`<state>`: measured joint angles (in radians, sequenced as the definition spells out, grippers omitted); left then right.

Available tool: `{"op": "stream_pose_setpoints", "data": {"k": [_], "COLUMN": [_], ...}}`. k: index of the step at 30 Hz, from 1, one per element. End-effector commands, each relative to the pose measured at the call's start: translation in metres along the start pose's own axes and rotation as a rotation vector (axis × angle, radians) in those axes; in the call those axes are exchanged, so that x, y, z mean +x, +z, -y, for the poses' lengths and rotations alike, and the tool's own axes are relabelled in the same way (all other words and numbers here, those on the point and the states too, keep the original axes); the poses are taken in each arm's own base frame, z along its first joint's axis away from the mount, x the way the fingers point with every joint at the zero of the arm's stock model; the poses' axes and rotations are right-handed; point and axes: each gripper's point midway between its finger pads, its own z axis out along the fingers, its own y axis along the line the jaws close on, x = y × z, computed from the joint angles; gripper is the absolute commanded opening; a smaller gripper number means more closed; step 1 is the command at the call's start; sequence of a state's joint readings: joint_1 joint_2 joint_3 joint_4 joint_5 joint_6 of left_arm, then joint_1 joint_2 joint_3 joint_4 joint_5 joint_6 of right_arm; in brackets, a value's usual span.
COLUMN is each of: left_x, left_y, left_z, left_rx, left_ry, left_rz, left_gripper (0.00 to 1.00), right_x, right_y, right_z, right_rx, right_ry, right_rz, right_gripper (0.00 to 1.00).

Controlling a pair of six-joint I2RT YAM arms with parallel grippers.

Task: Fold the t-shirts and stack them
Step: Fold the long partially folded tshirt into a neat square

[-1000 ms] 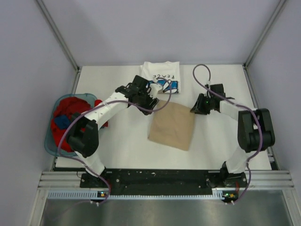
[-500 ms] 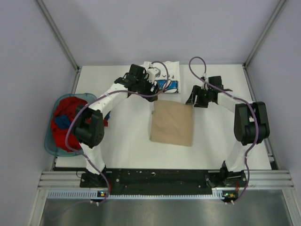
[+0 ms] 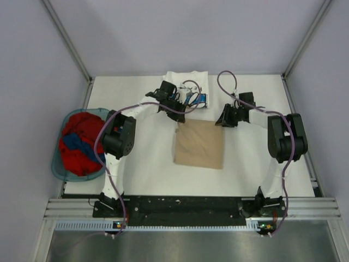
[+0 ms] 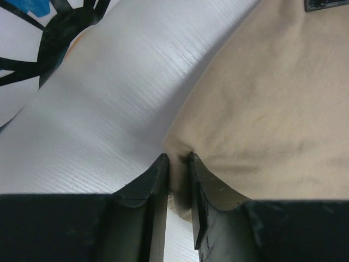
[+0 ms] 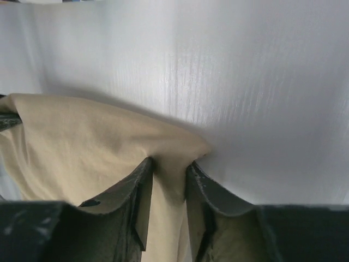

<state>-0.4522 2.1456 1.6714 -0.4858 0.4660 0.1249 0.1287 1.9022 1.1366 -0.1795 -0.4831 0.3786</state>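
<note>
The folded tan t-shirt [image 3: 199,144] lies at mid-table, its far corners pinched by the left gripper [image 4: 179,183] and the right gripper [image 5: 168,188], jaws nearly closed on cloth. If lifted unevenly, the fold could be pulled open. Both arms are stretched forward, wrists low. The daisy-print t-shirt [image 3: 188,87] rests just beyond.

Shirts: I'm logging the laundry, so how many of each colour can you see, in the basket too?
Tan shirt, folded on the table: 1
White printed shirt, folded at the far edge: 1
Red cloth in the basket: at least 1, bunched up
Blue cloth in the basket: at least 1
Total: at least 4
</note>
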Motion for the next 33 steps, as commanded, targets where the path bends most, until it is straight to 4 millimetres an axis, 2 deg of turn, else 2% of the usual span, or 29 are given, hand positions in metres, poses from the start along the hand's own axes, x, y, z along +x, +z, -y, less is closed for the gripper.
{"op": "stream_pose_setpoints", "data": {"k": [1,3,4,9,13,15,17,18,22,27,31,33], "left_x": [-0.034,-0.035,-0.035,-0.03,-0.021,-0.015,-0.015,0.004,0.035,0.075,0.092,0.096], "left_y": [-0.018,-0.023,-0.027,-0.05,-0.08,-0.093,-0.093,-0.114,-0.138,-0.165,-0.181,-0.185], "left_z": [0.011,0.02,0.026,0.044,0.064,0.074,0.074,0.09,0.11,0.13,0.15,0.159], "left_rx": [0.065,0.11,0.13,0.174,0.204,0.224,0.224,0.248,0.294,0.353,0.431,0.476], "left_ry": [0.054,0.074,0.084,0.098,0.118,0.133,0.133,0.162,0.185,0.239,0.263,0.259], "left_rz": [0.105,0.112,0.118,0.112,0.095,0.095,0.095,0.086,0.039,-0.03,-0.035,-0.025], "left_gripper": [0.16,0.03,0.0,0.0,0.0,0.0,0.0,0.0,0.0,0.0,0.0,0.0], "right_x": [-0.015,-0.017,-0.017,-0.016,-0.002,0.013,0.03,0.038,0.075,0.132,0.162,0.171], "right_y": [0.006,0.002,0.0,-0.028,-0.061,-0.075,-0.088,-0.095,-0.119,-0.152,-0.184,-0.196], "right_z": [-0.011,-0.015,-0.016,-0.038,-0.059,-0.071,-0.085,-0.089,-0.107,-0.127,-0.14,-0.147], "right_rx": [-0.054,-0.061,-0.07,-0.122,-0.164,-0.193,-0.224,-0.234,-0.314,-0.404,-0.501,-0.546], "right_ry": [-0.021,-0.032,-0.044,-0.098,-0.14,-0.166,-0.2,-0.205,-0.174,-0.164,-0.14,-0.118], "right_rz": [0.064,0.074,0.075,0.109,0.118,0.104,0.081,0.071,0.014,-0.097,-0.124,-0.131], "right_gripper": [0.18,0.04,0.0,0.0,0.0,0.0,0.0,0.0,0.0,0.0,0.0,0.0]}}
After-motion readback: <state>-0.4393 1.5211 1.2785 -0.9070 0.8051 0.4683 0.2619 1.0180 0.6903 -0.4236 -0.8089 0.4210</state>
